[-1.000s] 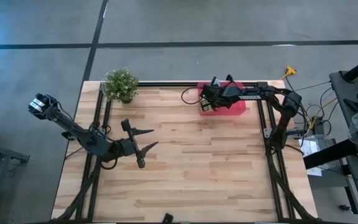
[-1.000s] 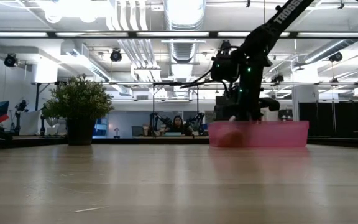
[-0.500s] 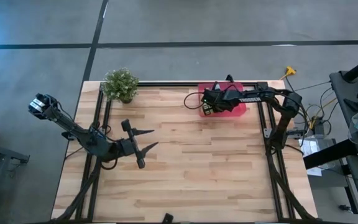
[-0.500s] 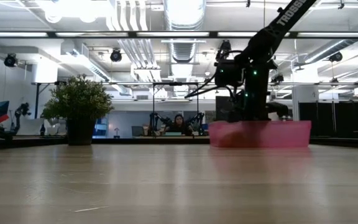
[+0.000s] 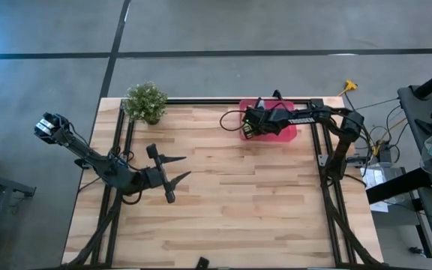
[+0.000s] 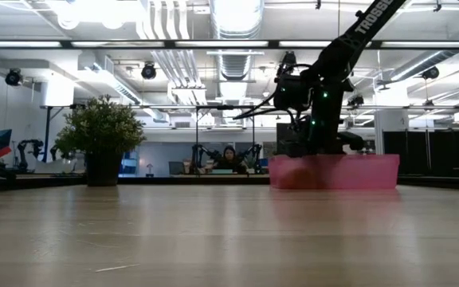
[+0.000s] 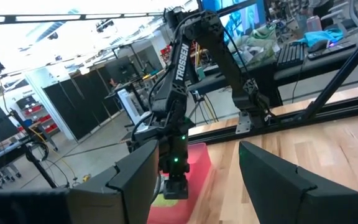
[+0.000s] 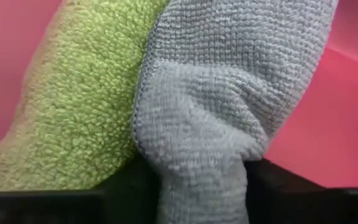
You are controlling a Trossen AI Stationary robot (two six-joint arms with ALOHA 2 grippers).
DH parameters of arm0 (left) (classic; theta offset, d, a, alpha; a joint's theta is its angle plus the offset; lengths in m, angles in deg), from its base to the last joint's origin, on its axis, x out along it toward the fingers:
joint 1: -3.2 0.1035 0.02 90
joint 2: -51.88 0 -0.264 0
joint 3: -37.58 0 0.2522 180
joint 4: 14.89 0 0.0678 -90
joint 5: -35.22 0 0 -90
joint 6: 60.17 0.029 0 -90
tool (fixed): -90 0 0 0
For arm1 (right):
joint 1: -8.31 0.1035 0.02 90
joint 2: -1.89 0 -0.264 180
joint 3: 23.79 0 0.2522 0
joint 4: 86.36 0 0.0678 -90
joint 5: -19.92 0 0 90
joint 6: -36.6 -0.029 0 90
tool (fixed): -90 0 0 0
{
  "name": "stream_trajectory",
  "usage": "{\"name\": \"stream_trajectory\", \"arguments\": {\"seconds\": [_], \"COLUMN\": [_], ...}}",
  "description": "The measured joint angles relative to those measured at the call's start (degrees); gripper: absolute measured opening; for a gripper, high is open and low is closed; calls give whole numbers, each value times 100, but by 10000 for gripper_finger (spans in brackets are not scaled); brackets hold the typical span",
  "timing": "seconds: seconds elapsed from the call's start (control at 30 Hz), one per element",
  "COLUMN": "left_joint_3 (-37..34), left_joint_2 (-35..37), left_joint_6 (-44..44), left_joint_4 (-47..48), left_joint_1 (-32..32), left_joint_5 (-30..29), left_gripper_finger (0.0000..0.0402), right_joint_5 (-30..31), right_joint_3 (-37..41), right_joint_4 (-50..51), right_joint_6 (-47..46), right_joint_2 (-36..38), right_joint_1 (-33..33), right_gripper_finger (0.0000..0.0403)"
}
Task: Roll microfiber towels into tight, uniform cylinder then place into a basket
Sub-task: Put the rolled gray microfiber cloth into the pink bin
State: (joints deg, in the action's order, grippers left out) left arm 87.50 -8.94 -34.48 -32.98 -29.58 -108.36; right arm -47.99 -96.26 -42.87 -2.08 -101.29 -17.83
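A knitted grey towel (image 8: 229, 106), beside a fluffy green towel (image 8: 79, 106), is being released by the right gripper (image 8: 197, 180) inside the pink bin (image 8: 303, 137); left gripper (image 5: 172, 178) is being held apart.

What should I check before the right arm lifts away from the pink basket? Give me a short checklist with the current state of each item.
1. Grey towel inside the basket: ok, pink wall shows on both sides of it.
2. Green towel in the basket beside the grey one: ok, the two touch along one side.
3. Right gripper clear of the cloth: not ok, grey fabric sits between its fingers.
4. Grey towel rolled tight: cannot tell, only one end shows.
5. Left gripper out of the way: ok, open over the table's left side, far from the basket.
6. Potted plant clear of the lift path: ok, at the far left corner.
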Motion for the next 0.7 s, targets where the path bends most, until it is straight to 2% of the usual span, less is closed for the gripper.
{"name": "stream_trajectory", "arguments": {"seconds": [0.17,0.33,0.5,0.7], "left_joint_3": [0,1,0,0], "left_joint_2": [0,0,0,0], "left_joint_6": [-5,-6,-6,-5], "left_joint_4": [90,90,90,90], "left_joint_1": [0,0,0,0], "left_joint_5": [0,0,0,1], "left_gripper_finger": [207,207,207,207], "right_joint_5": [-4,-4,-5,3], "right_joint_3": [-2,-2,-2,-7], "right_joint_4": [131,449,673,750], "right_joint_6": [172,191,192,380], "right_joint_2": [111,411,898,1520], "right_joint_1": [200,382,514,540], "right_gripper_finger": [215,258,281,289]}}
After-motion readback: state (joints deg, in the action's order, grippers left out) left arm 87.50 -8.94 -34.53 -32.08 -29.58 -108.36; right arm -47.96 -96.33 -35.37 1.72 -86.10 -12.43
